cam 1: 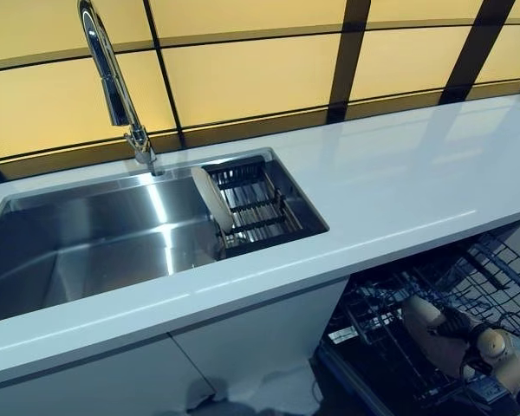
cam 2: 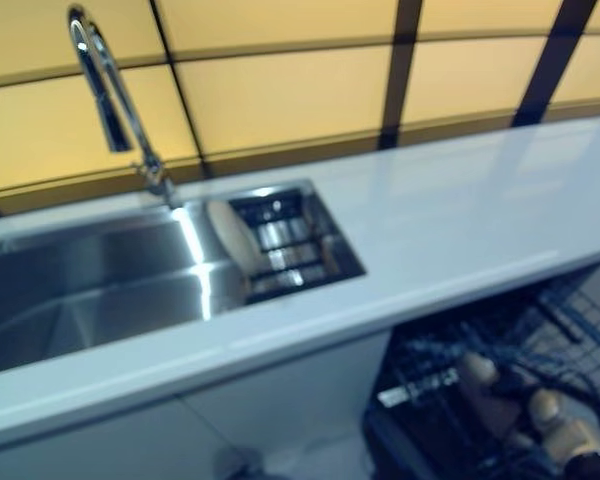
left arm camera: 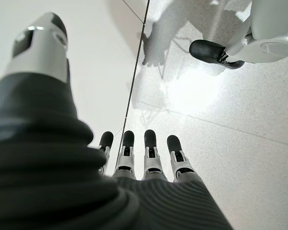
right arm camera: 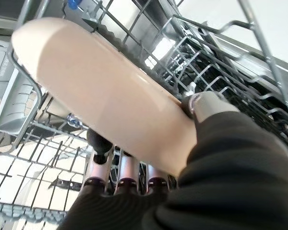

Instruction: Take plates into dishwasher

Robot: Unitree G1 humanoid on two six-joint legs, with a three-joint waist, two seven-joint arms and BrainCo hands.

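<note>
Dishwasher rack (right arm camera: 259, 91), plate (right arm camera: 105, 105) pinched in right hand (right arm camera: 209, 108)

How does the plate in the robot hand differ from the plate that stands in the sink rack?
The held plate is pinched by the right robot hand over the dishwasher rack; the sink plate is touched by no hand. The held plate is low, under the counter; the sink plate stands on edge in the sink rack. Both look pale beige.

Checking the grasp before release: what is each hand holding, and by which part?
Right hand pinches a beige plate by its rim, over the dishwasher rack. Left hand holds nothing.
</note>
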